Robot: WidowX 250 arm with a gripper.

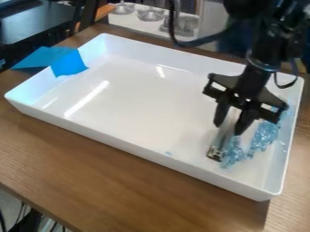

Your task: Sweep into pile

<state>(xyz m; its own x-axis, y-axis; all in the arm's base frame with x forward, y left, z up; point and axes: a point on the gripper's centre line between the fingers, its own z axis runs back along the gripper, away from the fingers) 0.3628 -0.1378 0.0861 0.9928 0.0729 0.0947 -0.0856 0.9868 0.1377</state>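
Observation:
In the right part of the white tray [145,99] the black gripper [228,129] hangs low, shut on a narrow pale sweeping tool [224,138]. The tool slants down from between the fingers, and its dark lower end is at the tray floor. Small light-blue, shiny pieces [263,137] lie right of the tool in an uneven band, running from its lower end up along the tray's right wall. One loose blue bit [168,153] lies apart, to the left near the front wall.
The tray stands on a brown wooden table [121,181], its raised walls around the gripper. Blue tape or cloth [68,61] hangs over the middle of the tray's left wall. Behind the table, glassy items [150,13] stand on a white surface. A black cable loops beside the arm.

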